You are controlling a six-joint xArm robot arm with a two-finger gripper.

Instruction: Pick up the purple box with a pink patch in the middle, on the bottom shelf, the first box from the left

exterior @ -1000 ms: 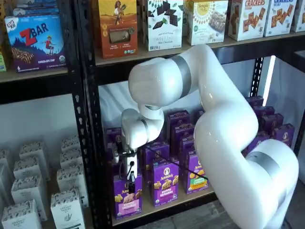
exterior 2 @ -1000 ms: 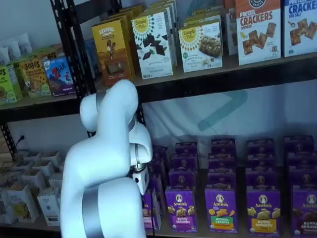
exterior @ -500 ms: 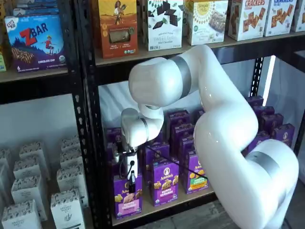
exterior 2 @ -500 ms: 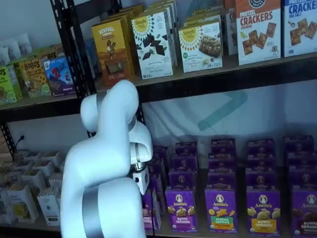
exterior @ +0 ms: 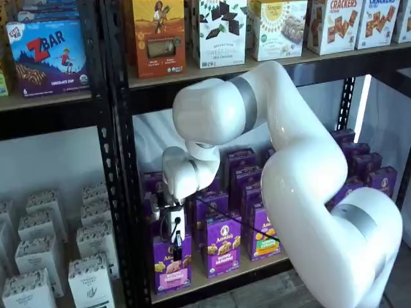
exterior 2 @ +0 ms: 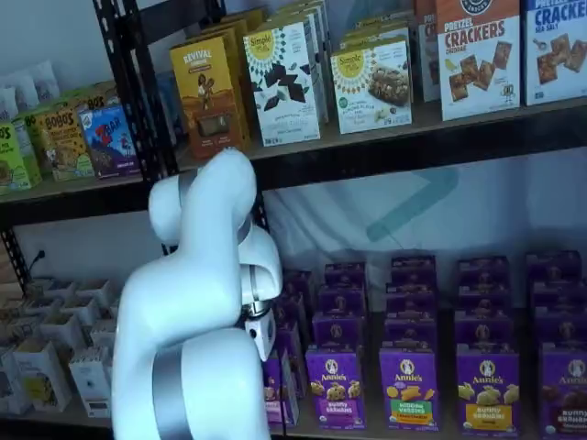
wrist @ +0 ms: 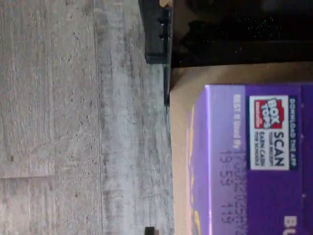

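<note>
The purple box [exterior: 168, 269] stands upright at the left end of the bottom shelf [exterior: 215, 280], with a pink panel low on its front. My gripper [exterior: 177, 247] hangs straight over it. Its white body is just above the box top and one black finger lies down the box's front face. The other finger is hidden, so I cannot tell whether the gripper is closed. The wrist view shows the box's purple top [wrist: 254, 161] close up, with a Box Tops label, standing on the light-brown board [wrist: 183, 88]. In a shelf view the arm covers most of the box [exterior 2: 280, 403].
More purple Annie's boxes [exterior: 223, 247] stand in rows to the right and behind. A perforated black upright [exterior: 125, 192] rises just left of the box. White cartons [exterior: 90, 282] fill the left bay. The shelf above [exterior: 192, 74] holds orange and white boxes. Grey plank floor [wrist: 73, 122] lies below.
Almost nothing: the gripper stays over the purple box and has shifted only slightly. The box stands where it was.
</note>
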